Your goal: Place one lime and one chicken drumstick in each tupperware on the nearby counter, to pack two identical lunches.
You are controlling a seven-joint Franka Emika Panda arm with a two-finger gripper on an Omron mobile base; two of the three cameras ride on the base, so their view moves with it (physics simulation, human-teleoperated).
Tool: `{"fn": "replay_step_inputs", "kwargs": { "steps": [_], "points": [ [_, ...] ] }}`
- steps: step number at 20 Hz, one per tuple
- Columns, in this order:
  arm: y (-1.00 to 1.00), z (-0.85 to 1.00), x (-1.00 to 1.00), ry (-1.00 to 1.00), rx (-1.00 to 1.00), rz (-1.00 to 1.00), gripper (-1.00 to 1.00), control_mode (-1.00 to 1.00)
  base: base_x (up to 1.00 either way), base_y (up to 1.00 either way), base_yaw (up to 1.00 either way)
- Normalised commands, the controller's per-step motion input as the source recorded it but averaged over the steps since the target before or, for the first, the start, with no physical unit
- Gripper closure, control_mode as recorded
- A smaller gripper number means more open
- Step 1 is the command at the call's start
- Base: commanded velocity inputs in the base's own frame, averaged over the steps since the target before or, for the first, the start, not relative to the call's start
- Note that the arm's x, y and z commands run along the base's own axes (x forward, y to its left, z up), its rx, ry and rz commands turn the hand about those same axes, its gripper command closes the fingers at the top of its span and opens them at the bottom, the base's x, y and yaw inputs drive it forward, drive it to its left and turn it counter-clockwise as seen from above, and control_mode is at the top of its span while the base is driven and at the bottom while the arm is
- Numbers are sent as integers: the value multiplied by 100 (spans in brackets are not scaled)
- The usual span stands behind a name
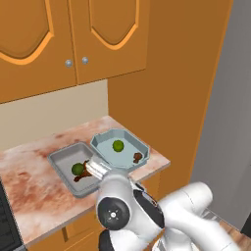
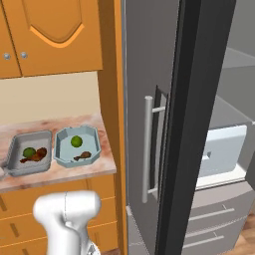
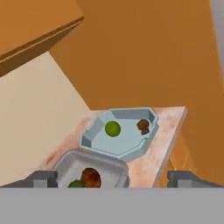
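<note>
Nearest me is my own elbow, low at the table (image 1: 29, 184) edge, and my pincer (image 3: 112, 178) hangs empty with its tips spread wide apart, just above the grey tupperware (image 2: 15, 144). Left to right – the grey one holds a lime (image 2: 29, 152) touching a drumstick (image 2: 36, 156); just beside it, ahead of the pincer, the blue-green tupperware (image 2: 62, 137) holds a lime (image 2: 75, 141) and a drumstick (image 2: 82, 156) apart. Both lunches look packed – I judge only lifting clear remains
</note>
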Motion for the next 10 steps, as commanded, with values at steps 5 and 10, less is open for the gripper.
{"fn": "replay_step_inputs", "kwargs": {
  "steps": [5, 10],
  "points": [
    [-3, 3, -97, -67, 2, 5, -100, -100, 0, 0, 0],
    [-62, 0, -35, -15, 33, -1, -100, -100, 0, 0, 0]
  ]
}}
